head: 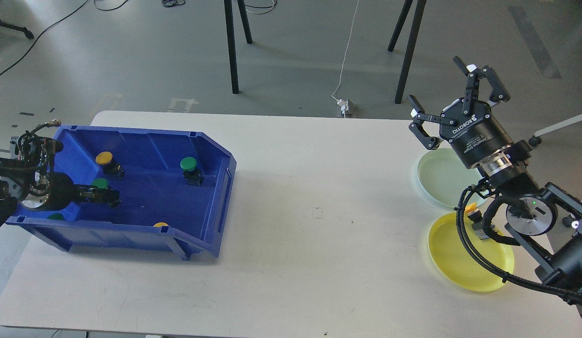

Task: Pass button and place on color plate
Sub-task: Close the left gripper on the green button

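Yellow plate [460, 263]: yellow button [474, 216] | left fingers [110, 197]: green button [100, 183], blue bin [211, 188]

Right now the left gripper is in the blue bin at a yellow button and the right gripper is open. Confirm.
Wrong: the head view shows the left gripper in the blue bin at a green button, not a yellow one. The right gripper is open.

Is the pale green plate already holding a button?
No, the pale green plate shows a bare surface, while the one button outside the bin sits on the yellow plate.
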